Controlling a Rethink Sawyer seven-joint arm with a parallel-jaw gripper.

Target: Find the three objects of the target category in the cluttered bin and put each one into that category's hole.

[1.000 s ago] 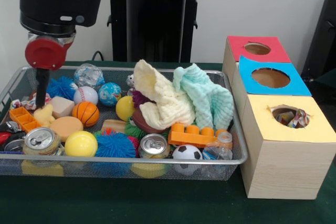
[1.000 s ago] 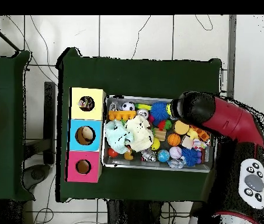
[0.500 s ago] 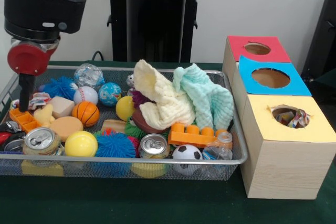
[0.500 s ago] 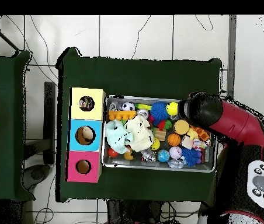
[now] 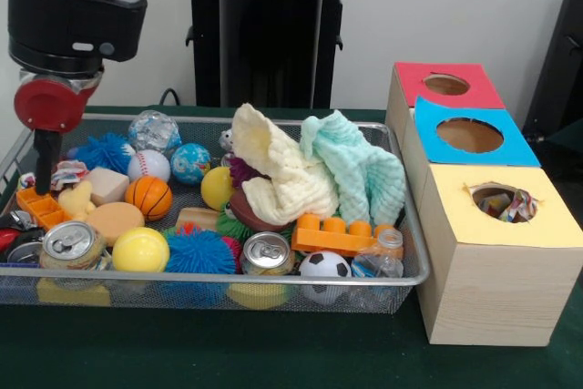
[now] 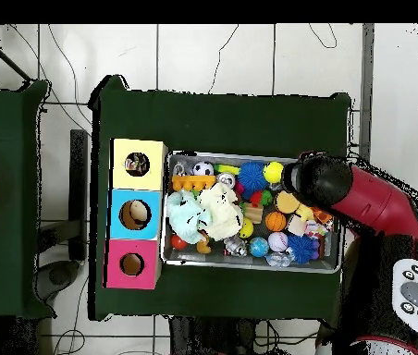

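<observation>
The wire-mesh bin (image 5: 273,277) is full of toys, cans and cloths. One crumpled white wrapper with red and blue print (image 5: 66,174) lies at the bin's left end, next to a tan block. My gripper (image 5: 42,184) hangs just left of that wrapper, above the bin; its opening does not show. Another printed wrapper (image 5: 519,208) sits inside the round hole (image 5: 496,198) of the yellow-topped box (image 5: 474,271). In the overhead view my arm (image 6: 319,180) covers the bin's (image 6: 250,264) right end, and the yellow-topped box (image 6: 139,148) is at the left.
A cream cloth (image 5: 278,170) and a mint cloth (image 5: 364,170) are heaped mid-bin. Balls, two cans (image 5: 266,252), an orange brick (image 5: 332,234) and a small bottle fill the rest. The blue-topped box (image 5: 469,134) and red-topped box (image 5: 446,86) stand behind the yellow one.
My gripper has moved left along the bin, from over the printed wrapper to just beside it, and sunk a little. The wrapper still lies in the bin.
</observation>
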